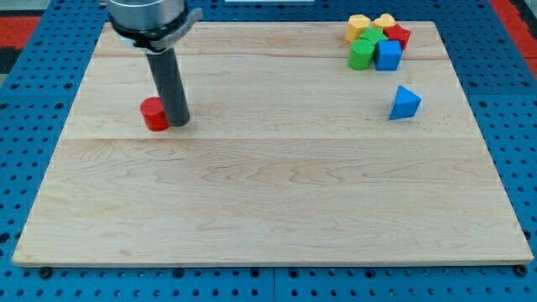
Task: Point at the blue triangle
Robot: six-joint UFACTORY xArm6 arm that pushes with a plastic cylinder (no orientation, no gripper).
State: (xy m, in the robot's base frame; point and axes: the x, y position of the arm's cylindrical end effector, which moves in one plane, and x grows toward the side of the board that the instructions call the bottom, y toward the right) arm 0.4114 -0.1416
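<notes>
The blue triangle lies alone on the wooden board at the view's right, below a cluster of blocks. My tip rests on the board at the view's upper left, touching the right side of a red cylinder. The tip is far to the left of the blue triangle.
A cluster at the view's top right holds a blue cube, two green blocks, a red block and two yellow blocks. The board lies on a blue perforated table.
</notes>
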